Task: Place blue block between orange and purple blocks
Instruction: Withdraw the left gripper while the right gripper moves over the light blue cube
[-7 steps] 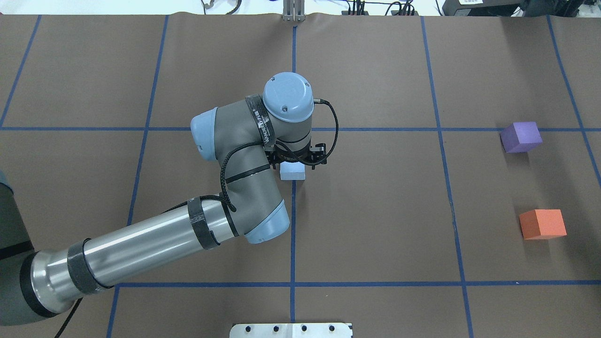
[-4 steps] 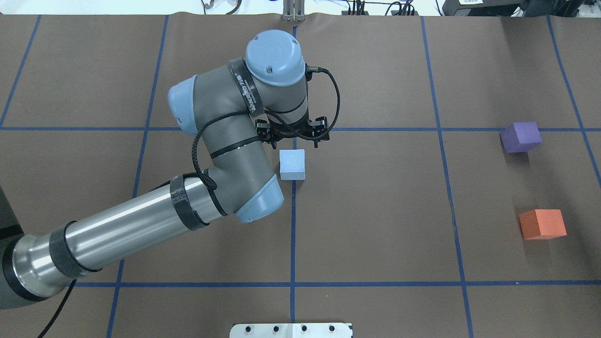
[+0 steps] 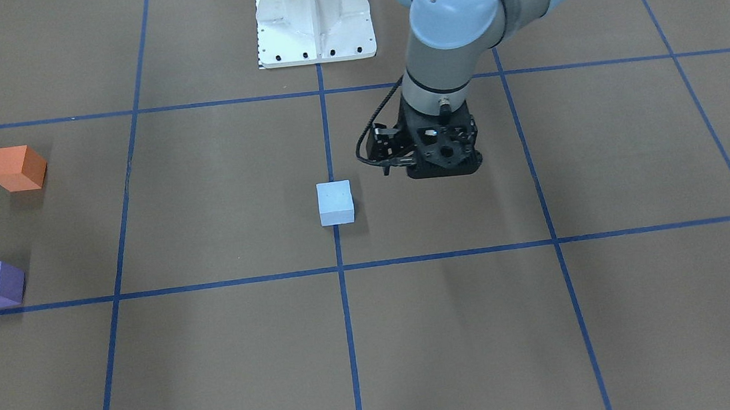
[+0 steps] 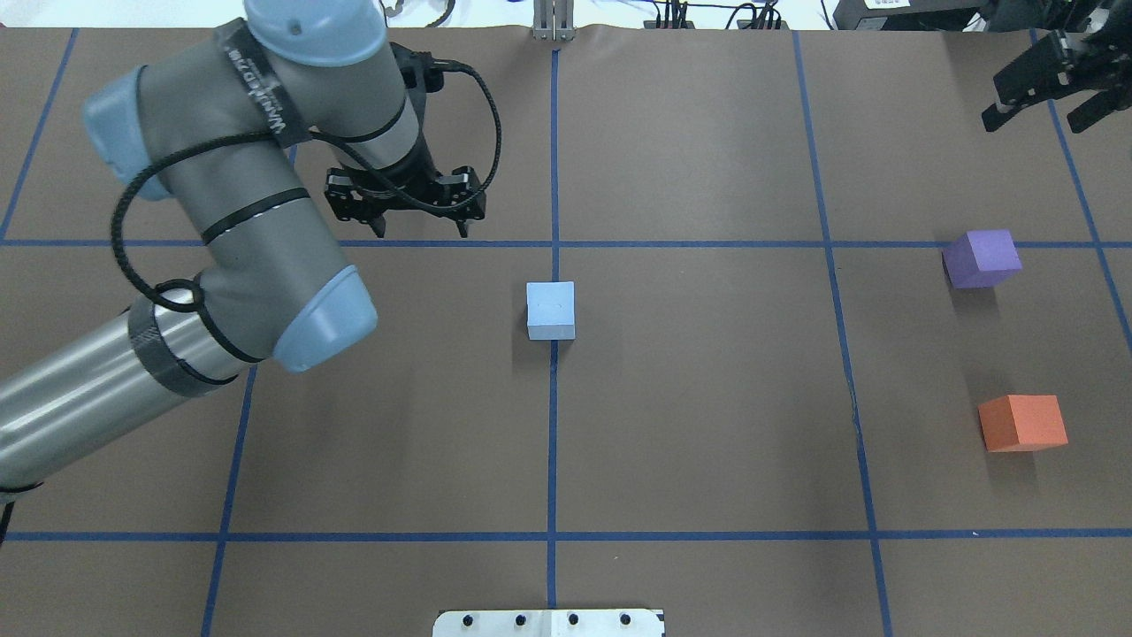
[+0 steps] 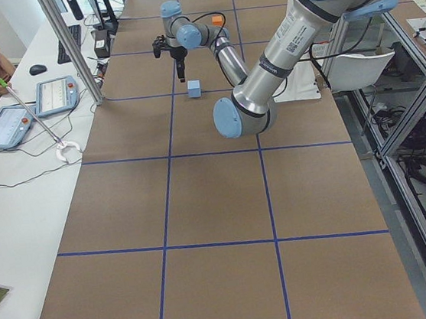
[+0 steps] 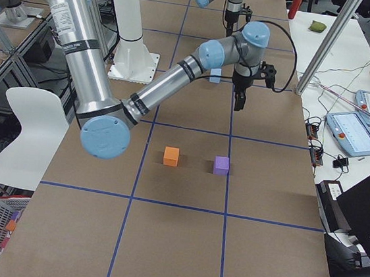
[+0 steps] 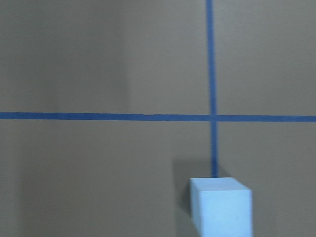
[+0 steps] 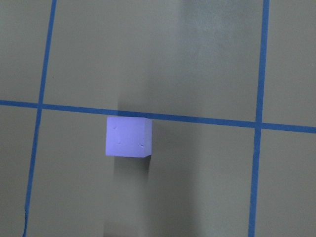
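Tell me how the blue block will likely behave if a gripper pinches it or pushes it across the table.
The blue block is a flat-faced cube sitting square on the brown paper, so a push should slide it rather than roll or tip it. Its matte surface looks like foam, so it is probably light for its size, a little squashy, and unlikely to slip between fingers.
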